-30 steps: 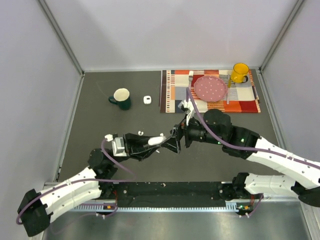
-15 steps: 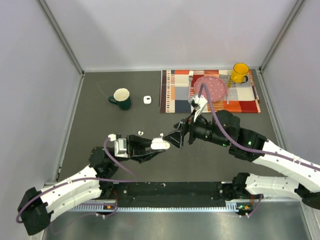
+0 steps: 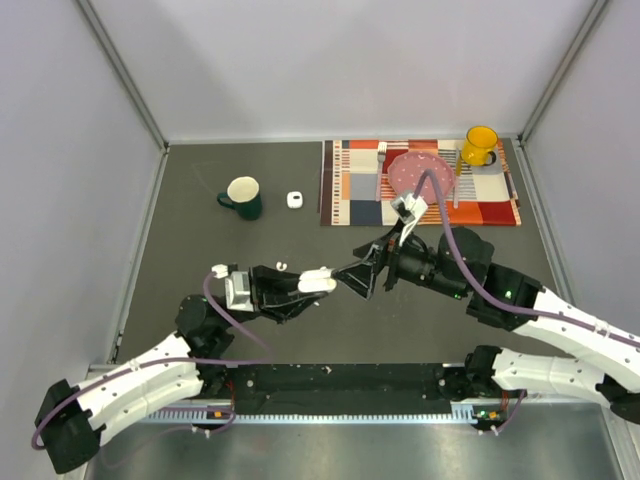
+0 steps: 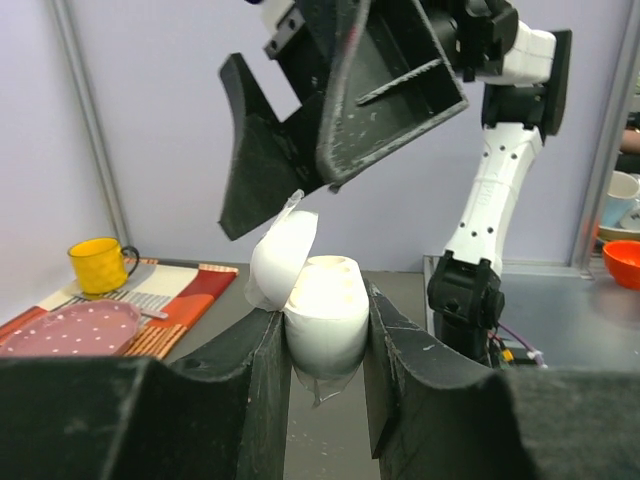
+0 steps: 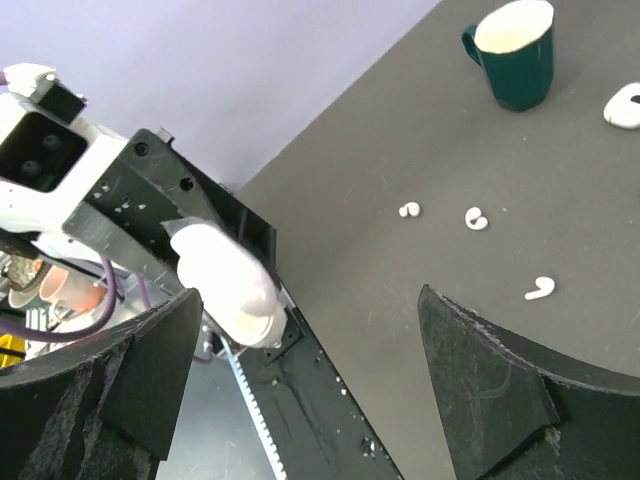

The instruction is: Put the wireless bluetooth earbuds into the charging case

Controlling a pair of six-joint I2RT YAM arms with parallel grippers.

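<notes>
One open charging case [image 4: 322, 300] clamped in left pincer [image 3: 316, 285]; right pincer [image 3: 363, 270] gapes wide at its 3 o'clock

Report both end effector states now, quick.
Left end effector: shut on the white glossy plastic charging case, its lid open.
Right end effector: open, holding nothing.

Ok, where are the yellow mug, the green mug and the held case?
yellow mug [image 3: 480, 143], top view, on its open top
green mug [image 3: 243, 189], top view, on its cream inside
held case [image 4: 322, 308], left wrist view, on its lower half
</notes>
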